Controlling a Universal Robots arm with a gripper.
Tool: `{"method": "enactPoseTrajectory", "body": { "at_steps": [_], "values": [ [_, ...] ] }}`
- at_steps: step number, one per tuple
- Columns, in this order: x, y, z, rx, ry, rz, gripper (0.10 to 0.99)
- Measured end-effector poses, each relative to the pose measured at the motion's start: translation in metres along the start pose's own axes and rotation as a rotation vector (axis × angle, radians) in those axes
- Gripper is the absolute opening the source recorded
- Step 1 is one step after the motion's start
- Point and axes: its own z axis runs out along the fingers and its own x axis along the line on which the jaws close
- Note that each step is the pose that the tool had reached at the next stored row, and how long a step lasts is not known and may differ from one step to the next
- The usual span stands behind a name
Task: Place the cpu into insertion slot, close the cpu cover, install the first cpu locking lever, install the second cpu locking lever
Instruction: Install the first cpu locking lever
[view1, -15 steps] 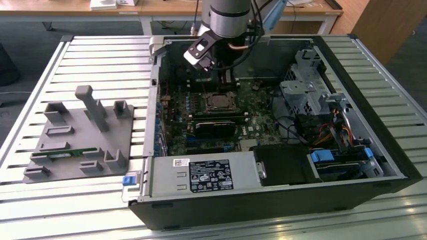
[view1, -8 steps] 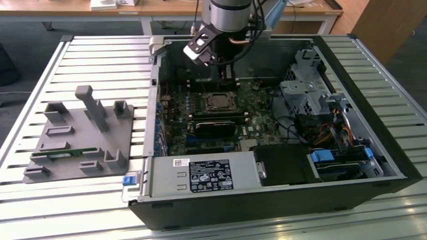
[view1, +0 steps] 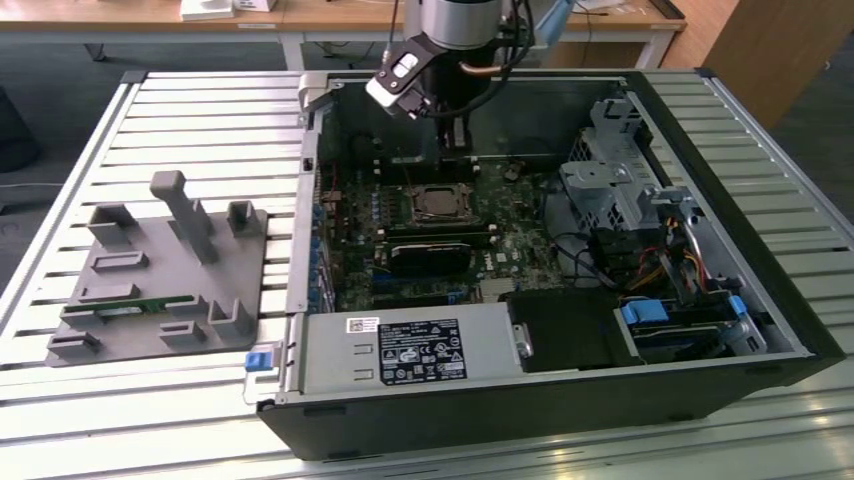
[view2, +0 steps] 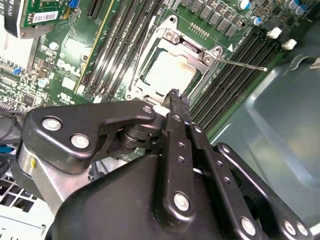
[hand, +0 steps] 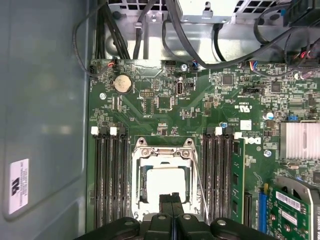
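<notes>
Black two-finger gripper (hand: 170, 199) hovers, fingertips pressed together with nothing between, just above the flat silvery-grey square cpu (hand: 165, 181), seated in the silver-rimmed insertion slot (hand: 135, 197) under the thin metal cpu cover (hand: 162, 151)

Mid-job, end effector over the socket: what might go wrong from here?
1. The thin silver wire lever sticks out free over the long black memory slots; a sideways slip might scrape them or bend it.
2. The black end effector, shut, hangs near the edge of the silvery square metal cover frame around the silvery-grey square chip; a push down off target could load the chip instead.
</notes>
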Motion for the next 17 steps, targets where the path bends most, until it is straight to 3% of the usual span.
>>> {"method": "enactPoseTrajectory", "body": {
  "at_steps": [17],
  "values": [
    [0.0001,0.0005,-0.0261,0.000,0.0000,0.000,0.106]
  ]
}}
